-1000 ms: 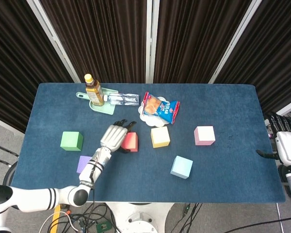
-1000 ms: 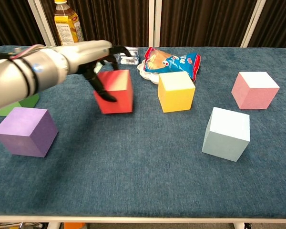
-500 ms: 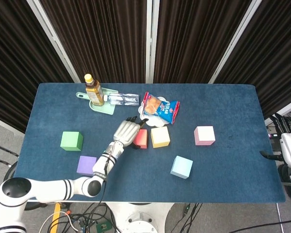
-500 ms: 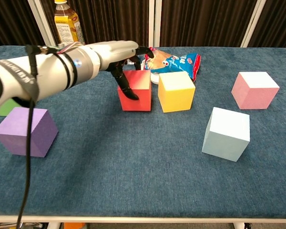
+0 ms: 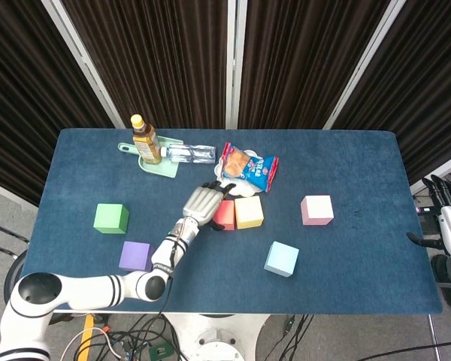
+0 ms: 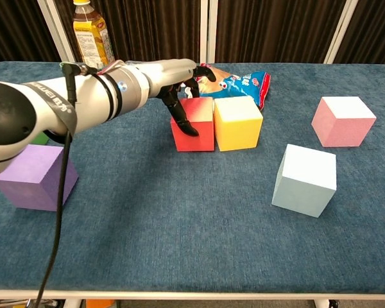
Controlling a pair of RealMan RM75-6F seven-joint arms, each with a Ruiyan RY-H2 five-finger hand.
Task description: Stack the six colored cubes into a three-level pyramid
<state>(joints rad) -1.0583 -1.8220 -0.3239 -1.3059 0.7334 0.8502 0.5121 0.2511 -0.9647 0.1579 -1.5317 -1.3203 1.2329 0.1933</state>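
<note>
Nearest us, toward the table's [image 5: 346, 150] front edge, we see the light blue cube [image 5: 281, 259] and the purple cube [image 5: 134, 256] sitting untouched. Mid-table is where the action is: our left hand [image 5: 204, 202] has just slid the red cube [image 6: 194, 126] rightward, and now it sits flush against the yellow cube [image 6: 238, 122], fingers still curled over its top and left face. That gives us two base blocks paired. The pink cube [image 5: 316, 210] waits toward the right edge, the green cube [image 5: 110, 218] toward the left. Our right hand [image 5: 449, 226] hangs off the right edge, fingers spread, holding nothing. At the back, snack bag [image 5: 248, 167] and bottle [image 5: 145, 140].
</note>
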